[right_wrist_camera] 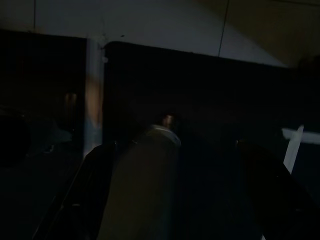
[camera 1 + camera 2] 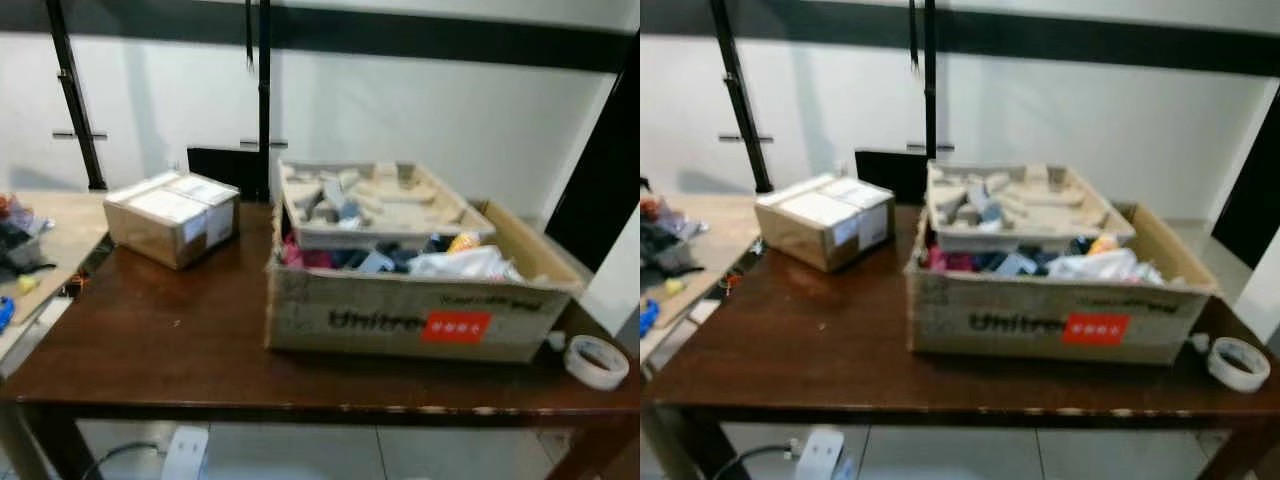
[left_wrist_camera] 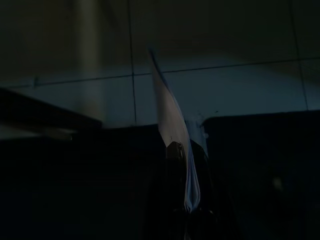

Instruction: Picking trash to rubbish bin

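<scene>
So the head views show a dark tabletop (image 2: 150,340) with a big cardboard box (image 2: 400,320) sitting right of centre, stuffed with trash (image 2: 460,262) and a grey moulded tray (image 2: 375,205) on top. A smaller taped box (image 2: 172,217) is at upper left of the tabletop and a tape roll (image 2: 597,361) sits at the lower right edge.

Both wrist views are really dark. The left gripper (image 3: 186,200) looks clenched on a thin pale sheet (image 3: 172,120). The right gripper (image 1: 170,200) looks to have its fingers apart around a dark cylinder (image 1: 142,185), but I honestly can't tell if it's gripped.

Looks like an early-to-middle stage: stuff may be in hand, no bin spotted, the drop-off is left.
</scene>
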Robot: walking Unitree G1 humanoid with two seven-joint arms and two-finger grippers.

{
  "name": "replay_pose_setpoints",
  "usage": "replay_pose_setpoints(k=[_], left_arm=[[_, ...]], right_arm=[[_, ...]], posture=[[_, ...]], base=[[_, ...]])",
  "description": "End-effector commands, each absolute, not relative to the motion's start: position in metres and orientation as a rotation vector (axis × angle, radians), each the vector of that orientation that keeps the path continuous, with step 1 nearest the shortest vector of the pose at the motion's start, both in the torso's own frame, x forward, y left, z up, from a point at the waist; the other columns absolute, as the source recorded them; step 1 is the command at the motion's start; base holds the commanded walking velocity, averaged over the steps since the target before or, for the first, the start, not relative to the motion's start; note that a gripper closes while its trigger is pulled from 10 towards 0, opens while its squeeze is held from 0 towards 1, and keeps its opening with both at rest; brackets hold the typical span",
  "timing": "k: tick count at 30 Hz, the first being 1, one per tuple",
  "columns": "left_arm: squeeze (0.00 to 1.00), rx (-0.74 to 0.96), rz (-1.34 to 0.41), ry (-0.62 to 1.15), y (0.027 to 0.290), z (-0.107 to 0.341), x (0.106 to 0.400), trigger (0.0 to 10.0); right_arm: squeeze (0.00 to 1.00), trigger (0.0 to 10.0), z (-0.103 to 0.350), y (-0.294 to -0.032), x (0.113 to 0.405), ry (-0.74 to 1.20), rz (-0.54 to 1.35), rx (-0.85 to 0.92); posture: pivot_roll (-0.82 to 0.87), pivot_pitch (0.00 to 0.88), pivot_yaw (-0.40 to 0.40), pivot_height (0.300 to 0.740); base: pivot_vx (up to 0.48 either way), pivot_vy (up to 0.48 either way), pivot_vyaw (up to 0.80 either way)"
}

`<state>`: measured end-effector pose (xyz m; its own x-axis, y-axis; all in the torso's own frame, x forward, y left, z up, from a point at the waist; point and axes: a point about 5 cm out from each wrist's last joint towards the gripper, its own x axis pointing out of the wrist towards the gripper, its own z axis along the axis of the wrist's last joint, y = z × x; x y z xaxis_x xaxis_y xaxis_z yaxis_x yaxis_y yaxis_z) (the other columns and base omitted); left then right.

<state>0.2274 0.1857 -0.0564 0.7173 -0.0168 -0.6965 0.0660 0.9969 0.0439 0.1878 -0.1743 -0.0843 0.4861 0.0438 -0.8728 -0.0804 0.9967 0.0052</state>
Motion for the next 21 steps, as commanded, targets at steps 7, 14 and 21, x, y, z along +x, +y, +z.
replay_pose_setpoints(k=[7, 14, 21], left_arm=[[0.0, 0.07, -0.037, 0.783, 0.1857, -0.0572, 0.2271, 10.0], [0.0, -0.024, -0.043, 0.762, 0.1793, -0.0565, 0.2281, 10.0], [0.0, 0.011, -0.043, 0.759, 0.1805, -0.0566, 0.2278, 10.0]], right_arm=[[0.0, 10.0, -0.0837, -0.1797, 0.1878, 1.064, 0.073, -0.053], [0.0, 10.0, -0.0833, -0.1802, 0.1887, 1.065, 0.081, -0.062], [0.0, 10.0, -0.0824, -0.1785, 0.1909, 1.061, 0.092, -0.068]], posture=[[0.03, 0.0, -0.026, 0.74], [0.04, 0.0, -0.031, 0.74], [0.04, 0.0, -0.032, 0.74]], base=[[0.0, -0.48, 0.0], [0.0, 0.22, 0.0], [0.0, 0.411, 0.0]])
